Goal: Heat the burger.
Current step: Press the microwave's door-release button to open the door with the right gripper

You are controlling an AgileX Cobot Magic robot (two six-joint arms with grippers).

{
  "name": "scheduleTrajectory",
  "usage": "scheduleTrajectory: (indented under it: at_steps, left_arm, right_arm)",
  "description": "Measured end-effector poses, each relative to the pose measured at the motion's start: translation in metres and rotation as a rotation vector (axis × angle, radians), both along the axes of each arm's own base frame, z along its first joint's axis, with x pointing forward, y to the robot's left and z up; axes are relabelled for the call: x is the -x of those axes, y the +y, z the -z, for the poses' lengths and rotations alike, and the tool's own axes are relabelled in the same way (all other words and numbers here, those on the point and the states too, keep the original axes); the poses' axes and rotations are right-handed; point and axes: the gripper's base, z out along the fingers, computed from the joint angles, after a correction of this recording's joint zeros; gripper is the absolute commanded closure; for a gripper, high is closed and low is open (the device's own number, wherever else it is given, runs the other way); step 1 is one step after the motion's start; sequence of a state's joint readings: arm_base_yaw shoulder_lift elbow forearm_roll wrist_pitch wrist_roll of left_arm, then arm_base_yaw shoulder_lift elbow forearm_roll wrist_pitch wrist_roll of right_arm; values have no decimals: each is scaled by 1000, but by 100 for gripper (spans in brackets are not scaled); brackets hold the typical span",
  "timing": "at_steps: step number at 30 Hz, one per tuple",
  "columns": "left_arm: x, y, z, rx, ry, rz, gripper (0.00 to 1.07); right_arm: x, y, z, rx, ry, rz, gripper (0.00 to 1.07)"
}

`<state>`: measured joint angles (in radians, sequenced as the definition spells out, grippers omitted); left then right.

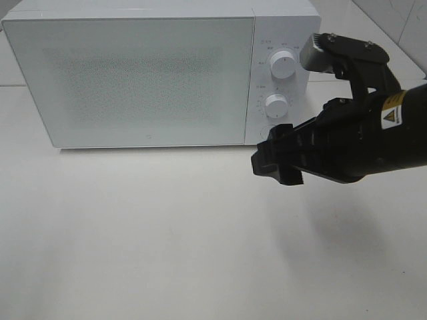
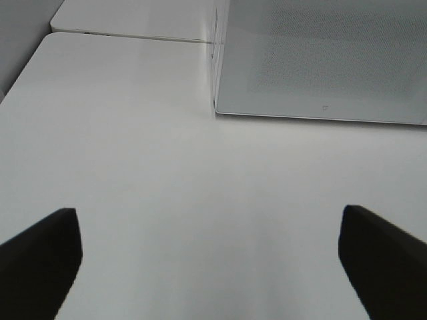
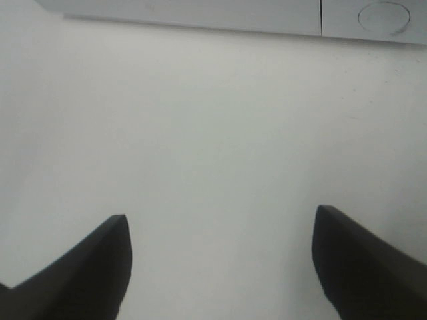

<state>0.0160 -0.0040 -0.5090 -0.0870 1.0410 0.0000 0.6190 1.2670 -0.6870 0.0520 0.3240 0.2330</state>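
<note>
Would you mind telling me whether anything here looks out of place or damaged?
Nothing stands out: the microwave sits level on the table, door shut, no spills or damage. No burger is in view.

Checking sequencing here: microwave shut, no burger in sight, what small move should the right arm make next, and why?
Probably ease the right gripper forward to the lower knob. The microwave door is shut, no burger shows on the table, and the open fingers hover just in front of the control panel. Whether the burger is inside cannot be seen.
</note>
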Motion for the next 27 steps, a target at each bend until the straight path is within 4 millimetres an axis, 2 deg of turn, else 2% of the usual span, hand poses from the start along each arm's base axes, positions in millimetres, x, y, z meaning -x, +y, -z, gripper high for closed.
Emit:
scheduleTrajectory:
  at_steps: [2,4,7,13,19,21,22,23,25,27]
  left_arm:
    - [0,0,0,0,0,0,7]
    - [0,0,0,0,0,0,7]
    - [0,0,0,0,0,0,7]
    - [0,0,0,0,0,0,7]
    - [0,0,0,0,0,0,7]
    - [0,0,0,0,0,0,7]
    - [0,0,0,0,0,0,7]
    - [0,0,0,0,0,0,7]
    - [0,0,0,0,0,0,7]
    - [0,0,0,0,0,0,7]
  right_arm:
    - [6,-7,-11,113,59,-33,37]
    - [8,-10,-14,144,74,-39,37]
    - [21,-23,-21,260,167,-60,37]
    - [38,-36,-34,318,192,-109,37]
    - [54,-47,-48,309,171,-109,37]
    - [67,-57,-62,269,97,-113,37]
    - [67,-57,-62,269,97,-113,37]
    - [77,-64,-70,237,41,-112,37]
    - [83,-69,-73,223,16,-105,37]
    - [96,-85,-80,179,-43,-53,37]
